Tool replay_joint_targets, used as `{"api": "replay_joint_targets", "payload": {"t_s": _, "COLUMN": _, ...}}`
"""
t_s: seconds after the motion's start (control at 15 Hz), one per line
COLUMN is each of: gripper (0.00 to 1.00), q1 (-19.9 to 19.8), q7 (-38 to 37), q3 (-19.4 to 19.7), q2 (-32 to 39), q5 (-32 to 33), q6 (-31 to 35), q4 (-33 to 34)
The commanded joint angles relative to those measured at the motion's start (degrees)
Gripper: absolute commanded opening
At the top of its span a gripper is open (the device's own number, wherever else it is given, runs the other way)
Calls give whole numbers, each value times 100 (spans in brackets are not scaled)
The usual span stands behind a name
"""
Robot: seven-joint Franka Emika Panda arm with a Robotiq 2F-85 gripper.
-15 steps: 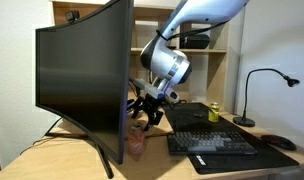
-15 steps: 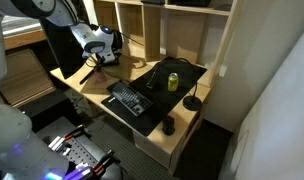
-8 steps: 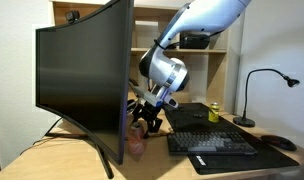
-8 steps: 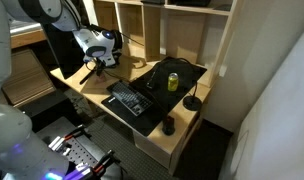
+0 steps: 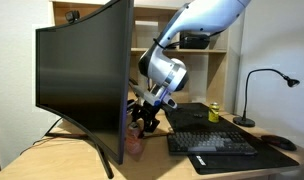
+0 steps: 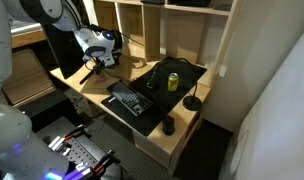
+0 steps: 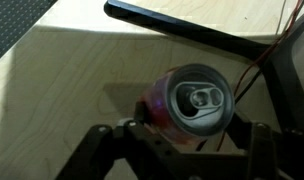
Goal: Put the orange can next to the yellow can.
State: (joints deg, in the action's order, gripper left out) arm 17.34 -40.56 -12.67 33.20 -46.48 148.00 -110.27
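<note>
Progress: early. The orange can [image 7: 197, 100] stands upright on the wooden counter [image 7: 72, 80], close to the foot of the curved monitor [image 5: 82, 85]. It is well apart from the yellow can [image 5: 214, 112], which sits on the dark desk mat [image 6: 192, 70] beyond the keyboard [image 5: 212, 143]. We judge that the carry has not begun, so nothing of the task proper is done.

Hand [image 7: 187, 140]: the wrist view shows it spread, with its fingers [image 7: 112, 145] one to each side of the can and the can's dull metallic top between them. We see no squeeze on the body. Whether either pad touches it, we cannot tell. We read this as the approach to the grasp, with the fingers already closing.

Left to do, by our reckoning: finish closing on the can, lift, carry it past the keyboard, set it upright just beside the yellow can, let go.

Hidden or poor:
- In an exterior view the monitor's edge cuts off part of the orange can [image 5: 135, 143]. Only a pale salmon patch shows beneath the hand [image 5: 142, 122].
- In an exterior view from above, the hand [image 6: 92, 66] is a small dark shape and the orange can is only a faint pinkish patch beneath it.
- The wrist view shows neither the yellow can nor the keyboard.
- A black bar [image 7: 182, 32] crosses the top of the wrist view, likely the monitor's foot. Thin reddish wires [image 7: 284, 35] are at its right edge.
</note>
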Motion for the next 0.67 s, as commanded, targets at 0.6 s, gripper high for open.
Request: {"api": "replay_joint_targets", "payload": {"t_s": 0.6, "gripper": 42, "q1": -427, "q7": 276, "q3": -49, "q2": -325, "q5": -1003, "q6": -442, "q4": -57}}
